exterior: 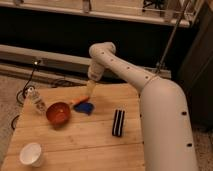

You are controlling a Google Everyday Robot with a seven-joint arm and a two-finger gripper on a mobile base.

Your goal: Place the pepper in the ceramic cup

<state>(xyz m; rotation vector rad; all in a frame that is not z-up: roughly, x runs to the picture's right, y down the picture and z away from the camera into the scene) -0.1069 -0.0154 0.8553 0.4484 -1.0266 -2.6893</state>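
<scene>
Camera view, looking down at your wooden desk [80,142].

- Gripper [90,90]: low over the far half of the desk, close to the far edge and a little left of its middle. It hangs from the white arm [150,95], which bends over from the right side. It shows as a pale, blunt shape pointing down. You cannot tell its state from here, nor whether it touches anything.
- Pepper [79,101]: a thin orange sliver lying on the desk just below and left of the gripper. It sits at the far edge of the flat blue object [85,107], with its other end toward the bowl. You cannot tell whether it rests on the blue piece or only beside it.
- Red-orange bowl [59,113]: upright, left of the blue object and close to it, toward the left edge.
- Ceramic cup [31,154]: white, upright, mouth open, near the front-left corner. It stands well apart from the pepper and the gripper, and the pepper is not in it.
- Small clear bottle [36,102]: upright at the left edge, just beside the bowl on its far-left side.
- Black oblong block [118,122]: flat, right of centre, running front to back, near the arm's bulk.
</scene>
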